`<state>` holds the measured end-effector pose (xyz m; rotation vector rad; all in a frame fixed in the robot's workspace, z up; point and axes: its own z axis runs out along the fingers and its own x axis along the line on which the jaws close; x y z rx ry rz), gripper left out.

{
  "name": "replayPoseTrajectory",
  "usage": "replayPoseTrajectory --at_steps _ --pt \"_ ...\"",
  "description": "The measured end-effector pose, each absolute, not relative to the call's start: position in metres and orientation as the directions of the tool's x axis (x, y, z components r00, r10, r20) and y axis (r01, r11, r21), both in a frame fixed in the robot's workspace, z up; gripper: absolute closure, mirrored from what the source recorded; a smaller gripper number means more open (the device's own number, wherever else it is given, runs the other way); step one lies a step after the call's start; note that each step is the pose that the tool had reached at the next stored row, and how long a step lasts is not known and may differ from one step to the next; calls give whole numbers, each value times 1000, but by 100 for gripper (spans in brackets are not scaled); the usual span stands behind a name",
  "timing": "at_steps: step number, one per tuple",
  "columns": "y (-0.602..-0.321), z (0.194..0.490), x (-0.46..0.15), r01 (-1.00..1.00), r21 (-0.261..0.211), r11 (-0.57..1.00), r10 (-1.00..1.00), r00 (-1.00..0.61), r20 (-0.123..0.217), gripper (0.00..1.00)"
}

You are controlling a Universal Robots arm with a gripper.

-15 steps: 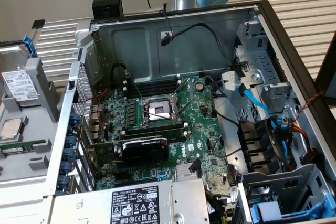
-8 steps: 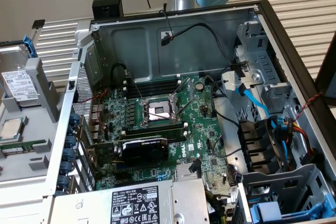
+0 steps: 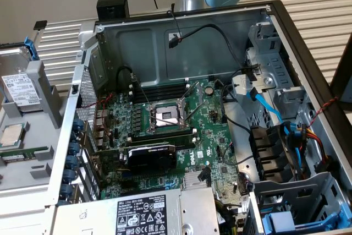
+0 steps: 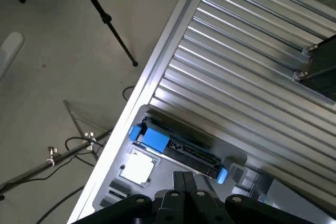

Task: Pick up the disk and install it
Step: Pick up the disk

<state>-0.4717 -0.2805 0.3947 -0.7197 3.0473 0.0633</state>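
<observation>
My gripper [image 4: 185, 178], fingers pressed together on nothing, hovers over the disk [image 4: 184, 150] in its tray [image 4: 107, 191] at the table's [image 4: 252, 66] edge, so I should spread them wide and square up with its blue frame [image 4: 152, 137].

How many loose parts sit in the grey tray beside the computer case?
3: disk at the back of the tray, chip before it, memory stick in front. The tray is cut off, so more may be hidden.
</observation>
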Motion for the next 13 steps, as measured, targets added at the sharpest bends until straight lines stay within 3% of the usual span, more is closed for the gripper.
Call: replayPoseTrajectory --at_steps 13 --pt "-281 395 -472 -545 38 838 -545 -838 -18 89"
